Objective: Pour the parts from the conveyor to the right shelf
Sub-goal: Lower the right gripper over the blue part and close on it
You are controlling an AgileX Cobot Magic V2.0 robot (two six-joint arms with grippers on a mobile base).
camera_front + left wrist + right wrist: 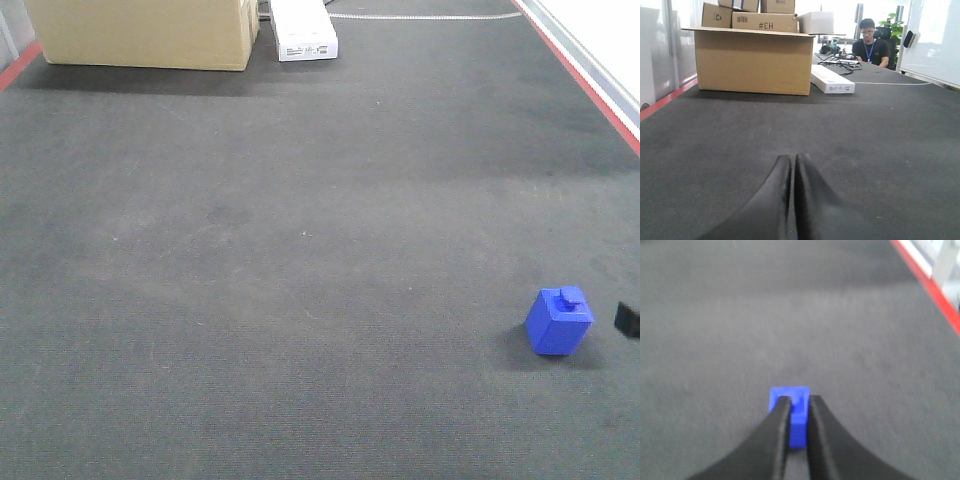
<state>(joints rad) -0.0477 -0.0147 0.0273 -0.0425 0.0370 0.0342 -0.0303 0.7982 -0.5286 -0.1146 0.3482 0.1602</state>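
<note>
Right wrist: blue block just past the jaws.
Knob on top; right gripper slightly parted, empty; left gripper clenched.

I read "#CH" in black print on upper cardboard box, barcode label just left of it on same face. Recycling mark on neighbouring stacked box. Small print on white flat carton: too fine, can't read. No other legible text.
</note>
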